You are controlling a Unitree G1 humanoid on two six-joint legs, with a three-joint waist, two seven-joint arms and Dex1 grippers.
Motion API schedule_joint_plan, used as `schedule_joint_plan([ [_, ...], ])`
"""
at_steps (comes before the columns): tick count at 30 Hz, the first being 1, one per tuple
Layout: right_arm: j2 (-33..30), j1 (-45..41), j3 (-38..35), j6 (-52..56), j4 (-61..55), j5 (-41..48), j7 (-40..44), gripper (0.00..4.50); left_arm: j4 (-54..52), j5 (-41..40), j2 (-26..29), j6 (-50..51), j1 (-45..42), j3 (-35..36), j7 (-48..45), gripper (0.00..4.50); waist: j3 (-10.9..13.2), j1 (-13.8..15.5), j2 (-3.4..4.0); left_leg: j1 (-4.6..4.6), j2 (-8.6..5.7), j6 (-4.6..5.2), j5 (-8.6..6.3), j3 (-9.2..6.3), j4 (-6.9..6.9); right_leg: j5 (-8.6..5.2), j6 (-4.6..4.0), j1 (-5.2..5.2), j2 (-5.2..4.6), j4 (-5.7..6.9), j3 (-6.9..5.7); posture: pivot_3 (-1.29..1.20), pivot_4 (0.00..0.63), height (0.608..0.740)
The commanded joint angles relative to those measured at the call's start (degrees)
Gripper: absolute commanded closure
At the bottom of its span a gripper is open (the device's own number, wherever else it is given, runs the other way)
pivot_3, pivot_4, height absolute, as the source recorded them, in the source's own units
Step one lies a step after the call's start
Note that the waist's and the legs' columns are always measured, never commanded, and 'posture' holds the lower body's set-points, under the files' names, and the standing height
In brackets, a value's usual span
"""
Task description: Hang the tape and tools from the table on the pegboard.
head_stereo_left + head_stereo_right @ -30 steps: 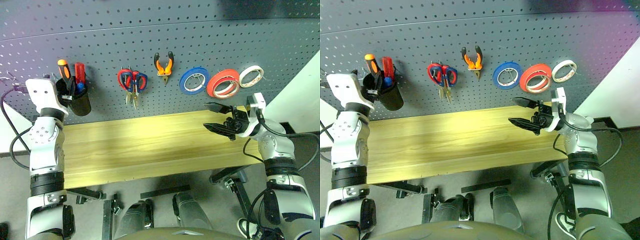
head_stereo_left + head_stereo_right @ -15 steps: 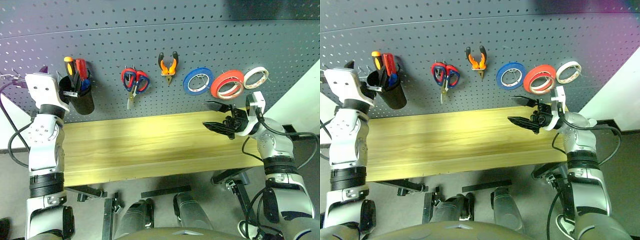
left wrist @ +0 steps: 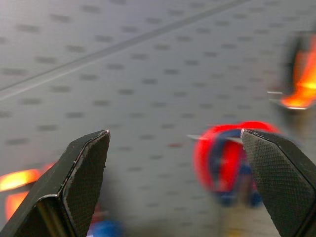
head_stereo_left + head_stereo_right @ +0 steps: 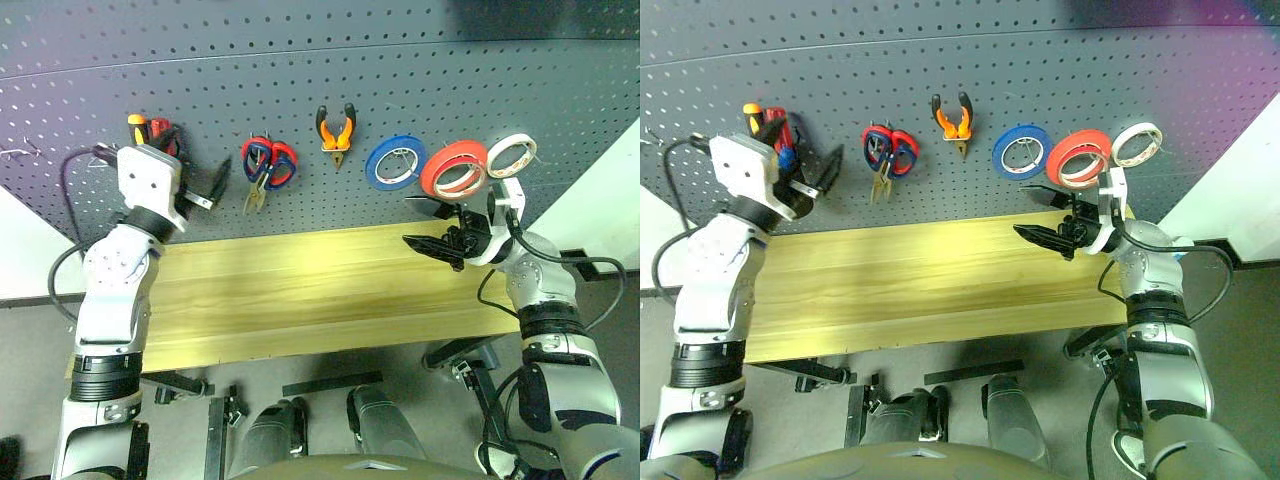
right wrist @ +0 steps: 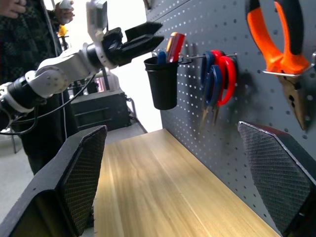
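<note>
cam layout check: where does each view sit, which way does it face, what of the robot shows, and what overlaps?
Left eye, right eye: head, looking down at pegboard and table; both arms show.
Left wrist: along the open left gripper at the pegboard and red-handled scissors.
Right wrist: along the open right gripper, down the table; left gripper shows.
Shared: scissors, pliers, black cup.

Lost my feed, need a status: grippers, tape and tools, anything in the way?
Left gripper open by the cup; right gripper open, empty. Tape, pliers hung on pegboard. Table bare, nothing in the way.
</note>
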Motion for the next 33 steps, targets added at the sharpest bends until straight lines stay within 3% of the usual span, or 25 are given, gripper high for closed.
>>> schedule_joint_plan([
  [1,0.09,-1.42,-1.63,-2.12,1.11,0.08,0.2,0.0,-1.45,-3.89,0.52,3.83,-0.8,-1.4,-4.82,0.04,-0.05,-0.11,0.01,0.0,0.0,0.0,0.0,0.0,0.0,0.0,0.0,0.0,0.01,0.01,0.0,-0.22,0.096,0.74],
  [12,1.02,-1.39,-2.02,-5.35,4.78,-0.98,-0.66,0.0,0.84,-11.08,1.27,16.55,5.63,-7.28,-18.84,0.04,-0.46,-0.46,0.23,0.1,0.0,-0.02,0.02,0.03,0.12,0.01,0.01,0.04,0.05,0.17,0.03,-0.23,0.079,0.74],
  [19,2.93,-1.2,-1.87,-6.58,5.99,-1.8,-1.61,0.0,4.77,-11.42,0.56,16.29,6.85,-4.43,-19.07,0.04,-1.43,-0.41,0.34,0.13,0.0,-0.02,0.02,0.03,0.33,0.02,0.01,0.13,0.06,0.27,0.02,-0.22,0.057,0.74],
  [33,2.86,-2.13,-2.21,-7.21,7.31,-2.08,-1.42,0.0,6.09,-11.76,-0.61,15.19,8.13,-3.24,-18.15,0.04,-2.11,-0.39,0.46,0.29,0.0,-0.02,0.01,0.03,0.36,0.04,0.02,0.27,0.06,0.32,0.04,-0.22,0.071,0.74],
])
